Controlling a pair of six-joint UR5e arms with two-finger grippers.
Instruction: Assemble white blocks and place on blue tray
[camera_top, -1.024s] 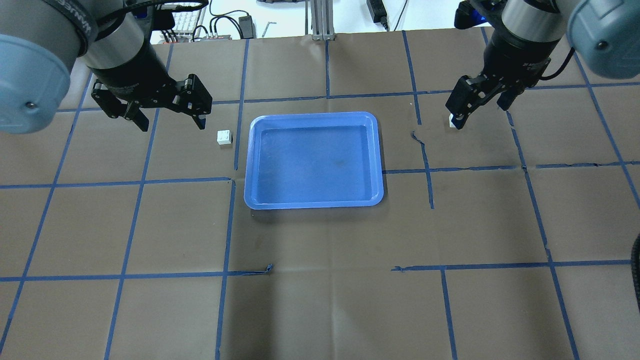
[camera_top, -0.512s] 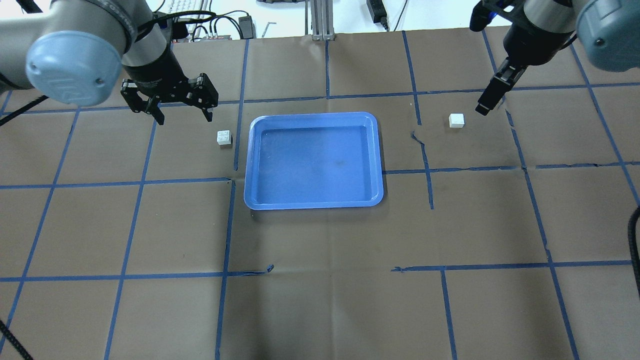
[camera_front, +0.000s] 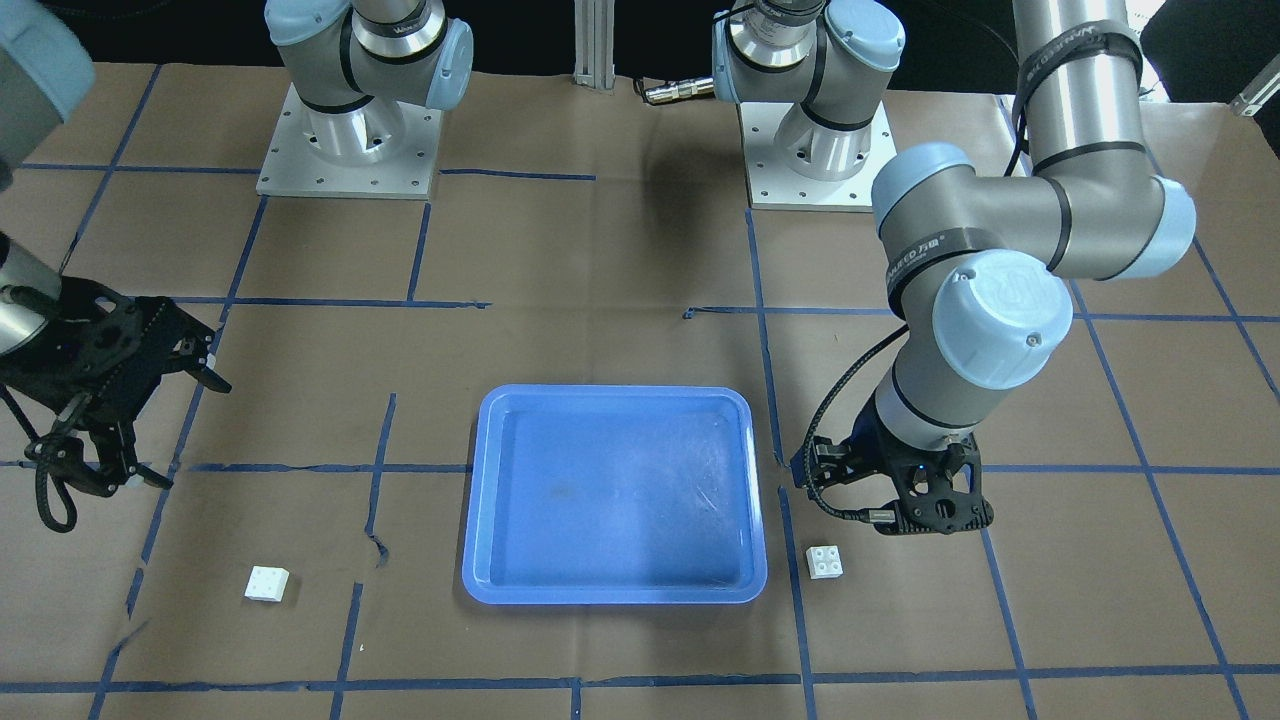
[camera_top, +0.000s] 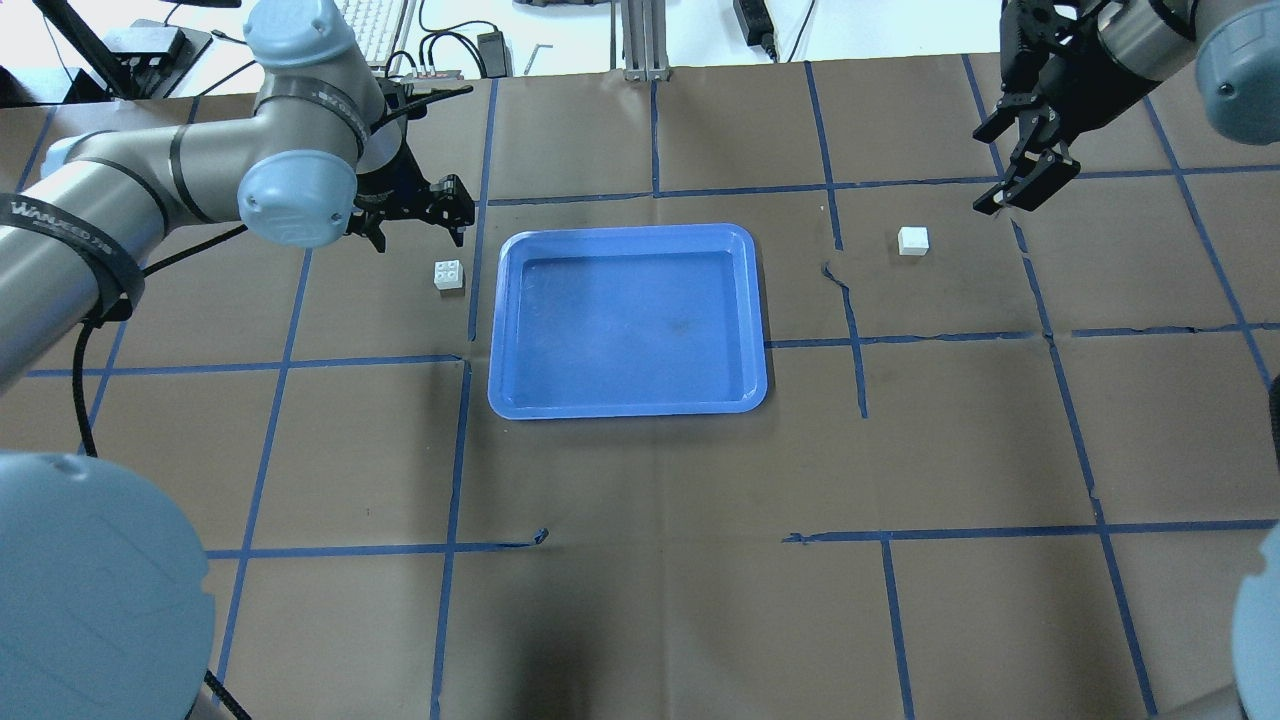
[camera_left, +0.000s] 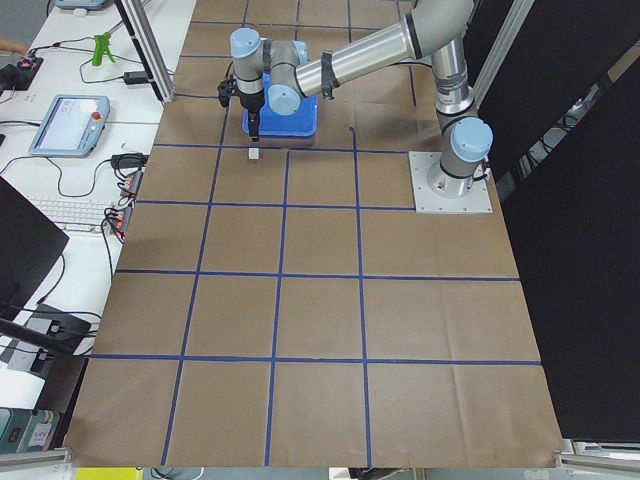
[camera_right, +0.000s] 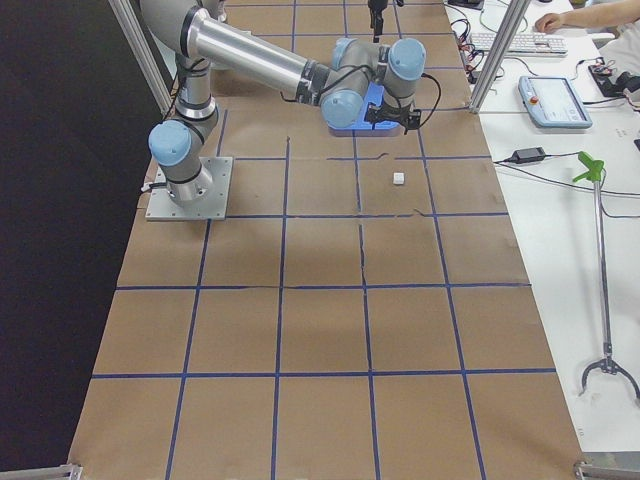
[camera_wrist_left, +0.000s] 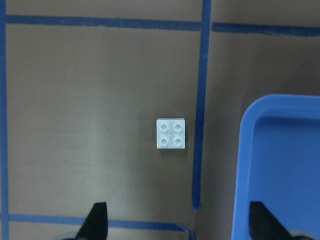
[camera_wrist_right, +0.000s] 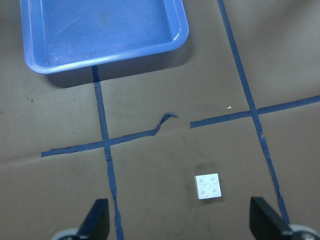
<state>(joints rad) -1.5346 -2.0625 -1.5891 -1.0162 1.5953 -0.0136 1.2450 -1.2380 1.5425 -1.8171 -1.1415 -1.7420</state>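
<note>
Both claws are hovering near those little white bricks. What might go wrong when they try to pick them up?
1. The left white block lies close to the blue tray. One finger of the open left gripper hangs close beside the tray and might strike its rim coming down.
2. The right white block sits to one side of the open right gripper's midline, so closing fingers may shove or twist it instead of gripping.

Bright even light, soft shadows, sharp focus
</note>
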